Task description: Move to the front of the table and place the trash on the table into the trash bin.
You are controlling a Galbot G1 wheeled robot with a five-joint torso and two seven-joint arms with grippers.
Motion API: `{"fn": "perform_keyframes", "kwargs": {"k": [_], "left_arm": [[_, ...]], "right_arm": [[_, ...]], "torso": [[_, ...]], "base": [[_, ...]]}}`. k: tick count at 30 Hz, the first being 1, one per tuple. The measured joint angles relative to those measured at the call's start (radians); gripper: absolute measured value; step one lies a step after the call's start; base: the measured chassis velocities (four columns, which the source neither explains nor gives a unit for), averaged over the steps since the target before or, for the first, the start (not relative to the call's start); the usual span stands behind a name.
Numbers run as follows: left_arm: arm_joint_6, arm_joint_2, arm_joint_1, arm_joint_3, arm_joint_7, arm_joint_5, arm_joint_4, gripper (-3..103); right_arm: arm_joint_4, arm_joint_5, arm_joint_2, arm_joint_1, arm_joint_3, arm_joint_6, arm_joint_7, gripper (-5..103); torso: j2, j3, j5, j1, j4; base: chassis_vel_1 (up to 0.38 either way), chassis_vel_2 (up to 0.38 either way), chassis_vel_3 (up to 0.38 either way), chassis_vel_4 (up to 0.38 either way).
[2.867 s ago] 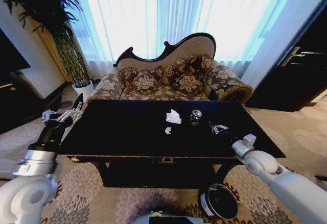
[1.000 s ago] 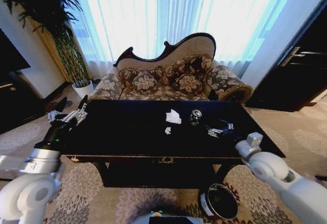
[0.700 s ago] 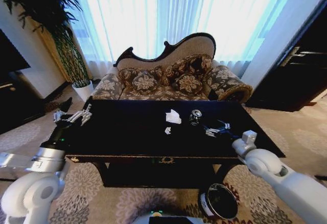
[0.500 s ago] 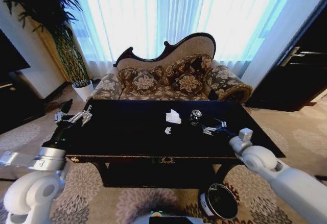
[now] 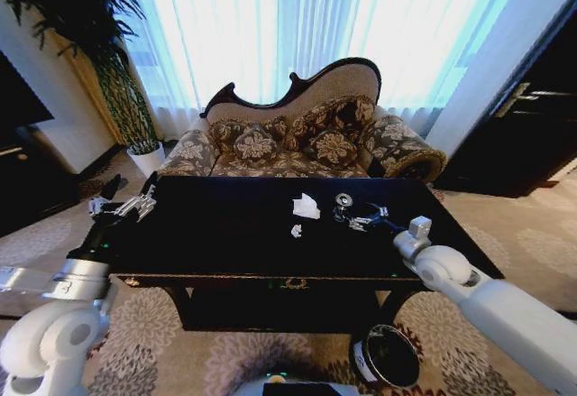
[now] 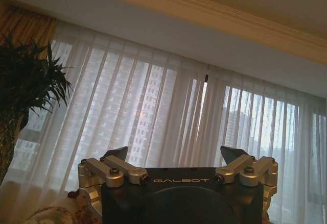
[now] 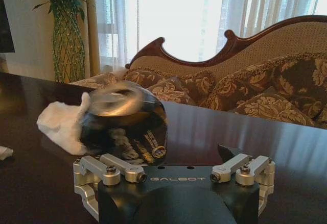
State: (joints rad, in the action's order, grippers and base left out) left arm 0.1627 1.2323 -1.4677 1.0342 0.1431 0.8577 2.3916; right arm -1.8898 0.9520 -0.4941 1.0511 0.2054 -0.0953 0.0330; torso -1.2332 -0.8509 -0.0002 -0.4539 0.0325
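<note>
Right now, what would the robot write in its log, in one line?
right pincer: open, at can | left pincer: open, idle over table edge | tissue, scrap on table | bin below

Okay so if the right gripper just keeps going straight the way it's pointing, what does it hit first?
Most likely the dark crushed can. It sits just ahead of the open right gripper, off toward one finger rather than centred. The crumpled tissue lies beside and slightly behind the can, though depth is hard to judge.
</note>
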Motion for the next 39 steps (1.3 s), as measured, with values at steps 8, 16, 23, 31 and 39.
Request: {"fn": "perform_keyframes", "kwargs": {"k": [8,16,23,31,39], "left_arm": [[0.000,0.002,-0.001,-0.004,0.000,-0.003,-0.001,100],[-0.001,0.008,-0.003,-0.007,0.001,-0.008,0.005,100],[-0.001,0.009,-0.007,-0.006,0.001,-0.013,0.013,100],[-0.001,0.004,-0.011,0.004,0.000,-0.009,0.022,100],[0.000,0.012,-0.007,-0.018,-0.001,-0.017,0.019,100]], "right_arm": [[0.015,-0.009,-0.012,-0.013,-0.015,0.006,0.003,85],[0.015,-0.010,-0.013,0.014,0.010,0.019,-0.015,57],[0.009,-0.008,-0.013,0.063,0.057,0.041,-0.065,30],[-0.011,0.009,-0.013,0.139,0.139,0.074,-0.131,2],[-0.047,0.011,-0.019,0.257,0.222,0.104,-0.170,0]], "torso": [[0.000,0.000,-0.0002,0.000,-0.0002],[0.000,0.000,0.0000,0.000,-0.0001],[0.000,0.000,0.0001,0.000,0.0000],[0.000,0.000,0.0001,0.000,-0.0001],[0.000,0.000,0.0000,0.000,0.0000]], "base": [[0.000,0.000,0.000,0.000],[0.000,0.000,0.000,0.000],[0.000,0.000,0.000,0.000],[0.000,0.000,0.000,0.000],[0.000,0.000,0.000,0.000]]}}
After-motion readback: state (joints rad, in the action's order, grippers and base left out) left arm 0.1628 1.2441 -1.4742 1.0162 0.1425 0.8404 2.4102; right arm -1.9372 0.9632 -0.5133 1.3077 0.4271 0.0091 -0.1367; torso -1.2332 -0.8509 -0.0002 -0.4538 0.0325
